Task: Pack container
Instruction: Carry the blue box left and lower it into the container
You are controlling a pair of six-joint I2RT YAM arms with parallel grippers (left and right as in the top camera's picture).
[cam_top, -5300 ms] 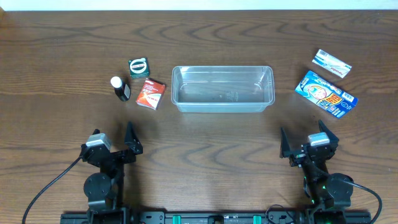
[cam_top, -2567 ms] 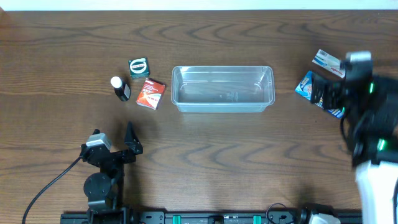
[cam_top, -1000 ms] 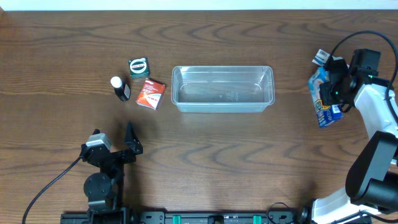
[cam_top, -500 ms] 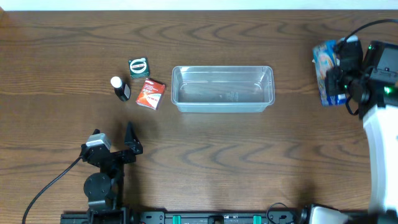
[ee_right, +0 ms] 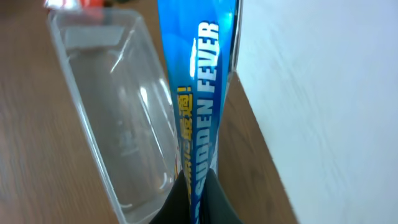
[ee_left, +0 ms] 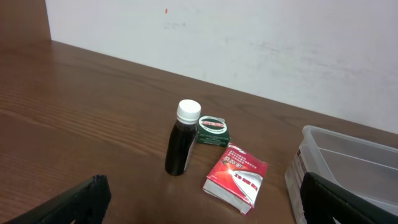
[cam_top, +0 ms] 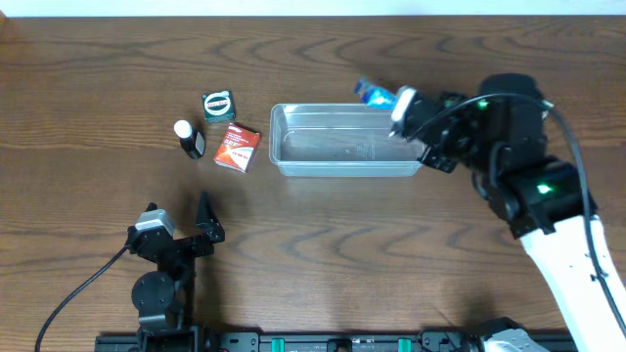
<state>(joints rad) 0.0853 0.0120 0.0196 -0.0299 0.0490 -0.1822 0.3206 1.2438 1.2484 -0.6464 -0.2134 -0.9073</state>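
The container (cam_top: 337,149) lies on the tabletop (cam_top: 323,254) a little right of the middle, with its long sides running left to right. It is clear plastic, and I see the wood grain through its bottom.

My right end effector (cam_top: 401,108) is above the far right corner of the container. Its jaws are pressed tight on a blue packet (cam_top: 375,94), which it holds by one end. In the right wrist view the packet stands edge-on, rising from between the two dark fingers, and I read the words "SUDDEN FEVER" on it. The packet is beside the far long rim of the container, toward its right end. I cannot tell whether it touches the rim or only hangs over it.

My left end effector (cam_top: 178,223) is near the front edge on the left, well apart from everything, with its jaws spread wide and nothing between them. Its wrist camera looks at three small things to the left of the container: a dark bottle (cam_top: 189,139) with a white cap, upright; a green rectangular box (cam_top: 218,104) just behind it; and a red and white box (cam_top: 237,148), lying flat between the bottle and the container, near the container's left end but not touching it.
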